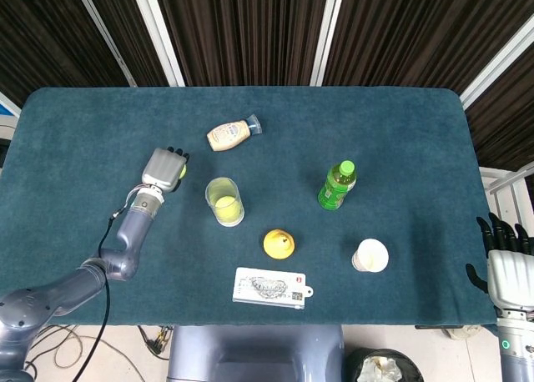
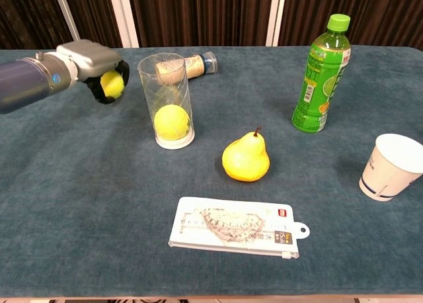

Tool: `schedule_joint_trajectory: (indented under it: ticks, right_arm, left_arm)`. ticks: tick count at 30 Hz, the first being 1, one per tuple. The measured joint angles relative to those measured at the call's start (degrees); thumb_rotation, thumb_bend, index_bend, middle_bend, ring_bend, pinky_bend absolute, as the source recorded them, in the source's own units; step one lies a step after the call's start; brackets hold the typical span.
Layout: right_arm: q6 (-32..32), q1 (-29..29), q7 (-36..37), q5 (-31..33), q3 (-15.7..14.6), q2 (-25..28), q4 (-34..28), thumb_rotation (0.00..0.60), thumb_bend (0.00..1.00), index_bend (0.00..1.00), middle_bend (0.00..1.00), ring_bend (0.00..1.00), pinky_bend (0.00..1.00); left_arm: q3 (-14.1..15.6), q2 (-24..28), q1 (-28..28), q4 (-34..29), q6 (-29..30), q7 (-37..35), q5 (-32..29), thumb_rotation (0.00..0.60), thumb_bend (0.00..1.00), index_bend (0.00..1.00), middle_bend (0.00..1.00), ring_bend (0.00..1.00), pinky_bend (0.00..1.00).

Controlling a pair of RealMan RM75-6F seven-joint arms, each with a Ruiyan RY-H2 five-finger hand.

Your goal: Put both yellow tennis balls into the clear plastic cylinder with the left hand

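The clear plastic cylinder [image 1: 224,200] [image 2: 166,99] stands upright left of the table's middle, and one yellow tennis ball [image 2: 172,122] [image 1: 224,207] lies at its bottom. My left hand [image 1: 163,170] [image 2: 92,63] is just left of the cylinder, fingers wrapped around the second yellow tennis ball [image 2: 112,83] [image 1: 181,172], which is lifted a little off the cloth. Only the ball's right edge shows in the head view. My right hand [image 1: 503,265] hangs past the table's right front corner, fingers apart, holding nothing.
A mayonnaise bottle [image 1: 231,134] lies on its side behind the cylinder. A yellow pear [image 2: 245,159], a green bottle [image 2: 322,75], a white paper cup [image 2: 392,167] and a flat packet [image 2: 236,227] sit to the right and front on the blue table cloth [image 1: 400,140].
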Motion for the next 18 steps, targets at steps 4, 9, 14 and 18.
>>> schedule_joint_trajectory:
  ticks: [4,9,14,18]
  right_arm:
    - [0.0,0.0,0.3,0.0,0.0,0.0,0.1,0.6,0.34,0.12,0.08,0.11,0.09]
    - [-0.4,0.2,0.7,0.0,0.0,-0.1,0.1,0.6,0.34,0.12,0.08,0.11,0.09]
    - [-0.3,0.3,1.1,-0.5,-0.2,-0.1,-0.1,0.6,0.34,0.12,0.08,0.11,0.09]
    - [-0.3,0.3,1.4,-0.7,-0.2,0.1,-0.3,0.6,0.34,0.12,0.08,0.11,0.09]
  left_arm:
    - [-1.6,5.0,0.5,-9.0,3.4,-0.5,1.1,0.6,0.46,0.42,0.49,0.43,0.61]
    - [-4.0,13.2,1.6,-24.7,7.8,-0.1,1.6,0.6,0.45,0.42,0.49,0.43,0.6]
    - [-6.0,21.1,2.7,-39.1,11.3,1.1,0.9,0.6,0.44,0.42,0.49,0.43,0.6]
    - [-7.1,26.0,3.5,-47.0,14.3,3.1,0.1,0.6,0.44,0.42,0.49,0.43,0.6]
